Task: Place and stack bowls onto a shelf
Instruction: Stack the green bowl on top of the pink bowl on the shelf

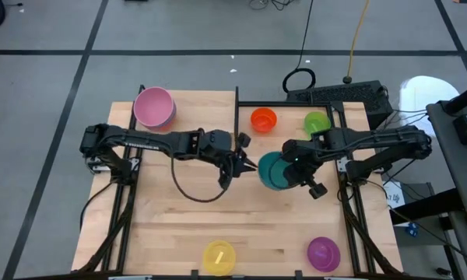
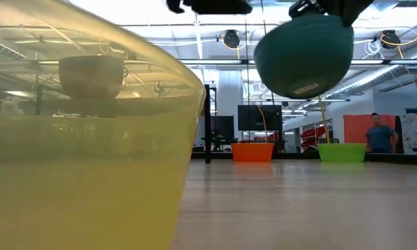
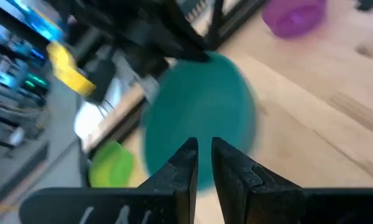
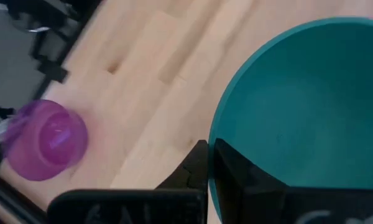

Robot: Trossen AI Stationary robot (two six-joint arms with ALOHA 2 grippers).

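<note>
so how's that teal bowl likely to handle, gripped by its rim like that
The teal bowl probably weighs little: the right gripper carries it airborne by a rim pinch alone. It looks stiff, keeping its round shape. Hanging tilted, its smooth wall might slip or swing.

The counter (image 1: 179, 222) is pale, smooth-finished butcher-block wood with visible grain, the teal bowl (image 4: 311, 106) is smooth matt plastic, the yellow bowl (image 2: 76, 139) translucent plastic, and the purple bowl (image 4: 46, 140) glossy, slightly see-through plastic.
</note>
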